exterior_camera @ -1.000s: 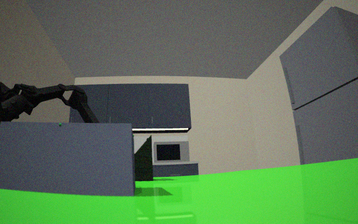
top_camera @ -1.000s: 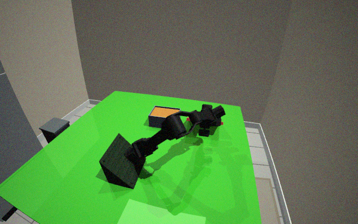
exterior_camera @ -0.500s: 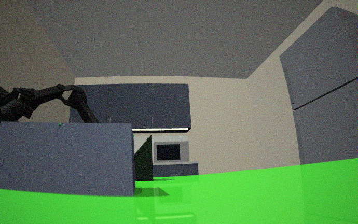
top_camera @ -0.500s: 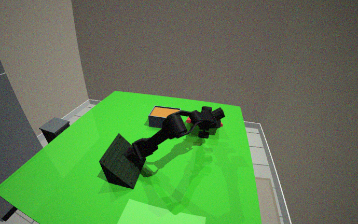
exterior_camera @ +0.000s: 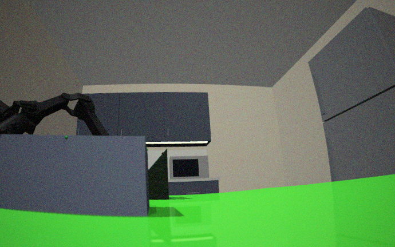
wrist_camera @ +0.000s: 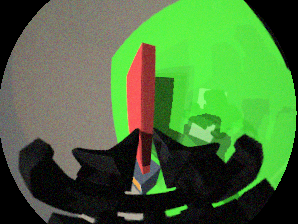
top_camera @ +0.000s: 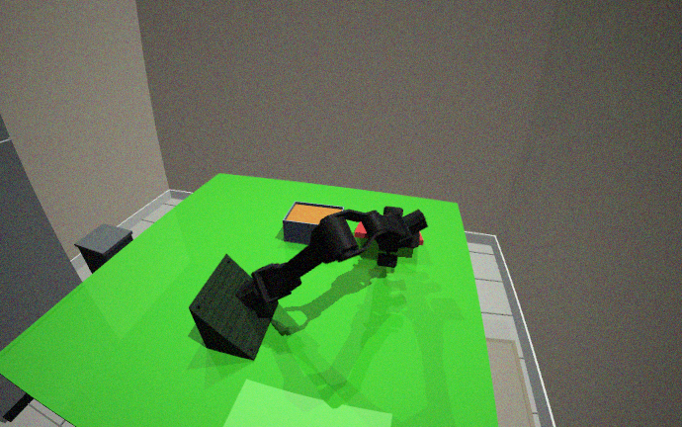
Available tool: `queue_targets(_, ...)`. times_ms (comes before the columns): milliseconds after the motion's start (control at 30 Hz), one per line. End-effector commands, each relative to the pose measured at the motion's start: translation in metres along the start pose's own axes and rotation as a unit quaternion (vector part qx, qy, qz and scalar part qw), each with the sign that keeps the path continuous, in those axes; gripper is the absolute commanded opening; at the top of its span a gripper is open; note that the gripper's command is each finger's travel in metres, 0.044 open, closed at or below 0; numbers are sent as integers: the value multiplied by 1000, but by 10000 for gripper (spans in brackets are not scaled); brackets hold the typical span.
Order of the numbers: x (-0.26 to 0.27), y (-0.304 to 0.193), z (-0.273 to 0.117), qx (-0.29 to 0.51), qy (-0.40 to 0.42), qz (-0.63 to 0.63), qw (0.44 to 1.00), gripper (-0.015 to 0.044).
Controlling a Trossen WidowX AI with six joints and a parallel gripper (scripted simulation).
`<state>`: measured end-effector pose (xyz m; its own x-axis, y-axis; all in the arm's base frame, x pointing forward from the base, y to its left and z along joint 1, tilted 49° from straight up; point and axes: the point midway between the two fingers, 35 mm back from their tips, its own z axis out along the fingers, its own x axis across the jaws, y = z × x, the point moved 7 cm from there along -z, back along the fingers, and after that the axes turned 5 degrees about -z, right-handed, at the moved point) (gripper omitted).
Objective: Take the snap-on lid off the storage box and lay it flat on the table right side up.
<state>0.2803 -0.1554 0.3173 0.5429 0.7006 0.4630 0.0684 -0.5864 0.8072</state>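
The storage box (top_camera: 298,232) (exterior_camera: 72,174) (wrist_camera: 148,178) stands on the green table, grey-blue with its top open and orange showing inside. My gripper (wrist_camera: 145,129) is shut on the red lid (top_camera: 360,231) (wrist_camera: 142,95) by its edge, to the right of the box in the top view. The lid is off the box and seems held above the table, with its shadow beside it in the wrist view. It shows nearly edge-on there. The hand hides most of the lid in the top view. The exterior view does not show the lid or the fingertips.
The arm's dark wedge-shaped base (top_camera: 231,306) (exterior_camera: 160,183) stands on the green table (top_camera: 166,261) (exterior_camera: 276,215). The arm passes close to the box's right side in the top view. The table's right edge lies beyond the hand. Cabinets show at the back in the exterior view.
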Motion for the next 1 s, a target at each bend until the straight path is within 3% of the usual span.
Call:
queue_targets(0, -7, -5, 7, 8, -8, -1, 1000, 0)
queue_targets(167, -10, -5, 9, 8, -9, -2, 1000, 0)
queue_targets(500, -2, 2, 2, 8, -8, -1, 1000, 262)
queue_targets(567, -2, 2, 2, 8, -8, -1, 1000, 275)
queue_targets(767, -11, -2, -5, 8, -9, -2, 1000, 433)
queue_targets(967, -18, -2, -14, 8, -9, -2, 1000, 440)
